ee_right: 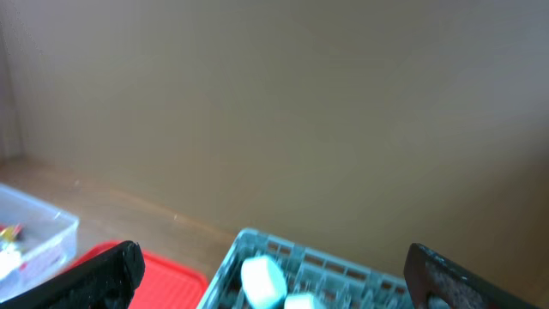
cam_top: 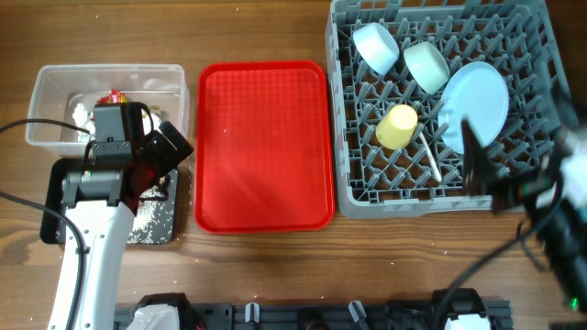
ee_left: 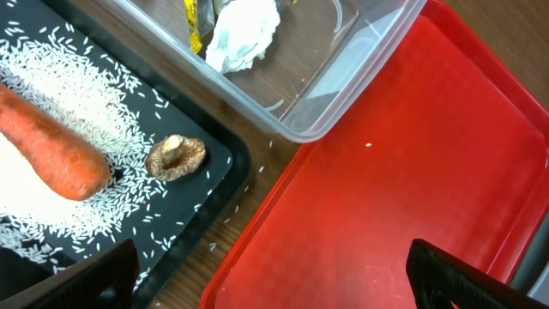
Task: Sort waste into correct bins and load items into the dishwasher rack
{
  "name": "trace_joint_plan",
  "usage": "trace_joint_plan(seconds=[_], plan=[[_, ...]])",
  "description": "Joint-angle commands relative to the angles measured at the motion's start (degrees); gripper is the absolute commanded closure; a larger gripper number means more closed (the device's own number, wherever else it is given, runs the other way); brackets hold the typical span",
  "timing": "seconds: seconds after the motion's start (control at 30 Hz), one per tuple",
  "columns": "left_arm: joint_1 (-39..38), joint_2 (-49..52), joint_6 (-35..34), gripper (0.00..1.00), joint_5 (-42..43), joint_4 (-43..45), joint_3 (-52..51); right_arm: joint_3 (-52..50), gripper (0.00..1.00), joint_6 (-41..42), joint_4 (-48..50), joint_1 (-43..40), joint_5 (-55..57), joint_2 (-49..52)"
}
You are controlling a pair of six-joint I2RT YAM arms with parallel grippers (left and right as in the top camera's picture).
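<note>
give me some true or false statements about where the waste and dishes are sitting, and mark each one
1. The red tray holds no dishes. True.
2. The carrot lies in the clear tub. False: it lies in the black tray, on the rice.
3. The yellow cup is in the dishwasher rack. True.
4. The crumpled tissue sits in the black tray. False: it is in the clear tub.
5. The left gripper is shut on the brown lump. False: it is open and empty, and the lump lies in the black tray beside the carrot.
</note>
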Motion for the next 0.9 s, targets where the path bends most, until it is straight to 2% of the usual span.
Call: trace_joint_plan(seconds=[0.0,0.1,0.27,0.33,0.53,0.6,0.67,0.73,0.87], plan=[[0.3,-0.7,-0.5,0.0,-1.0,0.2,1.1,-11.0,0.0,1.9,1.5,0.0,-1.3,-9.6],[0.3,-0.7,-0.5,0.0,-1.0,0.2,1.1,-24.8,0.0,2.0,7.8,0.0,-4.0,-18.6],[0.3,-0.7,-0.5,0.0,-1.0,0.2,1.1,-50.3,0.0,5.3,28.9,0.0,-6.1,-33.0],[0.3,-0.7,-0.5,0.0,-1.0,0.1,1.1,-56.3,0.0,7.2,35.1,0.0,-6.1,-36.6],[0.3,-0.7,-0.5,0.0,-1.0,0.2,1.1,-65.3,0.0,8.2,46.9,0.0,-2.6,-36.5],[0.3,-0.7,-0.5,0.0,-1.0,0.2,1.1,-68.5,0.0,12.7,49.7,0.0,2.5,-36.5],[0.3,-0.7,-0.5,0.0,-1.0,0.2,1.1,-71.1,0.0,18.6,49.7,0.0,8.1,-36.5],[0.3,-0.7,-0.5,0.0,-1.0,0.2,1.1,-73.0,0.0,19.1,49.8,0.0,8.9,-36.5],[0.3,-0.7,-0.5,0.0,-1.0,0.2,1.1,-73.3,0.0,19.0,43.8,0.1,11.4,-36.5]])
